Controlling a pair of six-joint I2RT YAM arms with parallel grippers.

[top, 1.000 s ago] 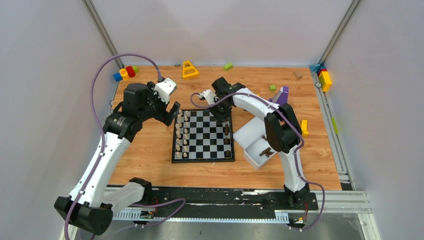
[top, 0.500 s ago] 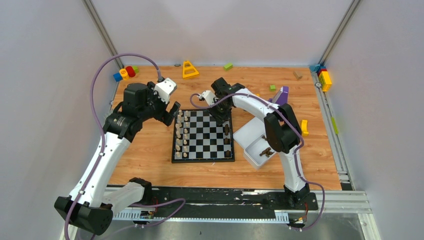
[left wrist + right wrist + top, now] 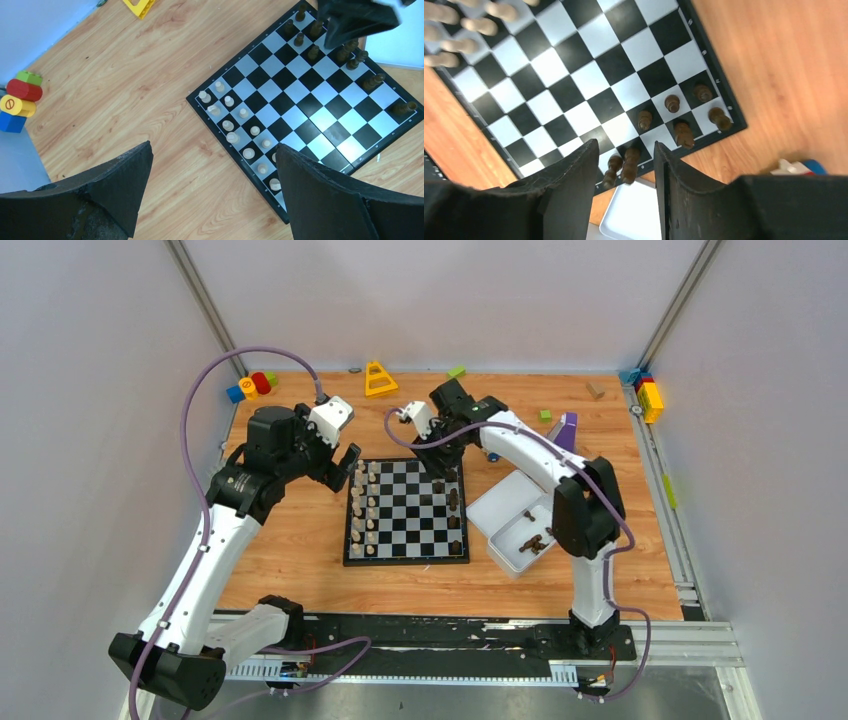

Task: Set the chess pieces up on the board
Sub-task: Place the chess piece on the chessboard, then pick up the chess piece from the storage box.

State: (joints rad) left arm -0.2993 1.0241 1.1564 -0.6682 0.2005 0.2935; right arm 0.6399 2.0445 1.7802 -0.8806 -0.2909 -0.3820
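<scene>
Hanging right gripper (image 3: 626,150) over the board's (image 3: 415,515) far right corner, fingers apart, gripping nothing. Holding left gripper (image 3: 212,146) wide open beside the far left corner. Showing cream pieces (image 3: 362,510) lining the left side, dark pieces (image 3: 453,502) the right, more lying in the tray (image 3: 495,508).

From above, the chess pieces (image 3: 371,502) are too small to tell one rank from another; the right pincer (image 3: 441,462) covers the far right corner of the board (image 3: 410,525); in the left wrist view it hides part of the dark pieces (image 3: 314,51) at the top edge, and the right finger (image 3: 330,200) of the left pincer (image 3: 214,147) cuts off the board's near corner; in the right wrist view the cream pieces (image 3: 469,25) are blurred and run off the edge; only a corner of the white tray (image 3: 626,215) shows.
</scene>
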